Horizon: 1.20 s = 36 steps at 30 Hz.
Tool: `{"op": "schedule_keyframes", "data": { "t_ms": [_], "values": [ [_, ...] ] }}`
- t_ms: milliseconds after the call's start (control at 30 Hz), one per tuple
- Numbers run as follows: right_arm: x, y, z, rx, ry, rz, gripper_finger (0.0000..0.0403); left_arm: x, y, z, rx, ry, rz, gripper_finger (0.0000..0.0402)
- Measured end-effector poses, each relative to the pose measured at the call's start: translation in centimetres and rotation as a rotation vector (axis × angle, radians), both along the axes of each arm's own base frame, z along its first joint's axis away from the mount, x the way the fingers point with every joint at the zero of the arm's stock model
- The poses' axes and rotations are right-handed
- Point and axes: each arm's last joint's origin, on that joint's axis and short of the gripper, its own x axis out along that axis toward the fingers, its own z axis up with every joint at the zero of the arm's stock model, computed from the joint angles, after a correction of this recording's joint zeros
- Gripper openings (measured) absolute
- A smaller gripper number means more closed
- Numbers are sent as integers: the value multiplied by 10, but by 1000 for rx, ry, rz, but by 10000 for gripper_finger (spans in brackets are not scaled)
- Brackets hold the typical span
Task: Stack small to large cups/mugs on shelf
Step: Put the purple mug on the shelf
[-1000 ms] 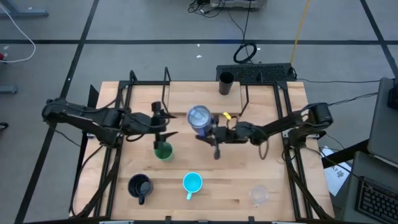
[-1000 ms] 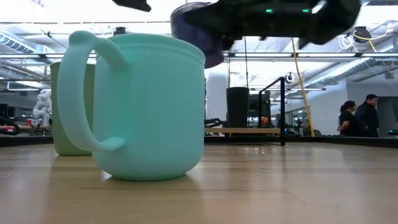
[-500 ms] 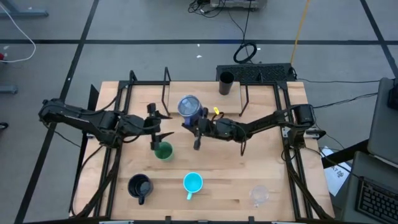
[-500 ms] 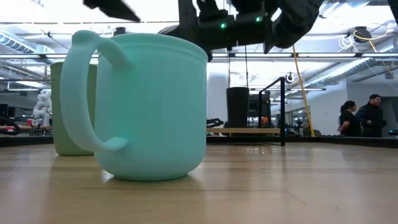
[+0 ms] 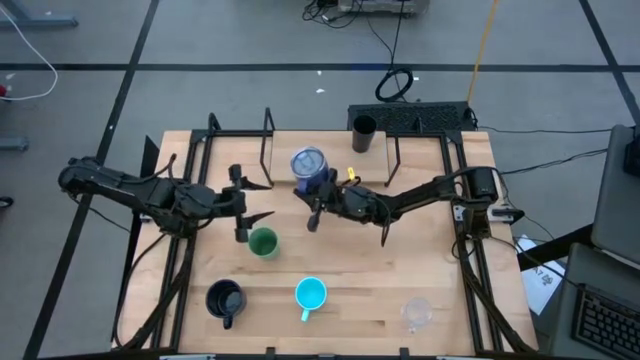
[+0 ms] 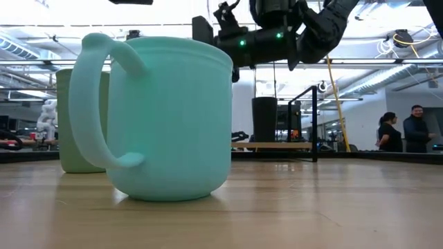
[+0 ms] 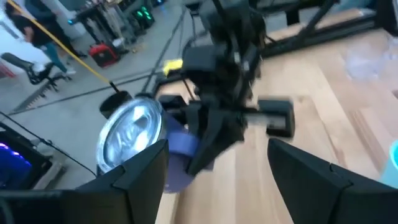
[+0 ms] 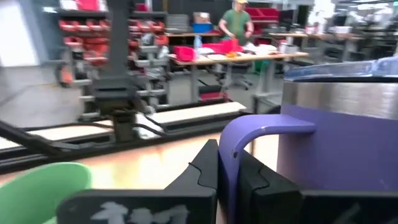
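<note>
From above, the right gripper [image 5: 318,205] carries the blue-purple mug with silvery inside [image 5: 309,166] clear of the tabletop, toward its far edge, presumably bound for the shelf. The left gripper [image 5: 246,213], fingers spread and empty, hovers beside the green cup [image 5: 263,242]. The right wrist view shows that gripper's fingers pinched on the purple handle [image 8: 249,140], a grip that keeps the mug upright.

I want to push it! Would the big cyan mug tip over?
Probably not. The cyan mug looks squat, so it would likely slide on the smooth wooden table. Its handle suggests rigid material, possibly light plastic.
</note>
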Motion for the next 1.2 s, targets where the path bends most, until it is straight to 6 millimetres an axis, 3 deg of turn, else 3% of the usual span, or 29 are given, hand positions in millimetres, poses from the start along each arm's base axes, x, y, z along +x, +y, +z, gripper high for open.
{"op": "schedule_keyframes", "data": {
  "t_ms": [333,567,867,1200],
  "values": [
    [-2,-22,-2,41,0,-150,2,0,0,1,21,-11,8,273],
    [-4,-26,-1,101,-52,-249,2,1,0,4,39,-36,0,273],
    [17,-34,-24,97,-95,-271,2,2,2,4,44,-37,10,273],
    [21,-59,-28,124,-100,-330,2,2,2,4,42,-37,11,273]
  ]
}}
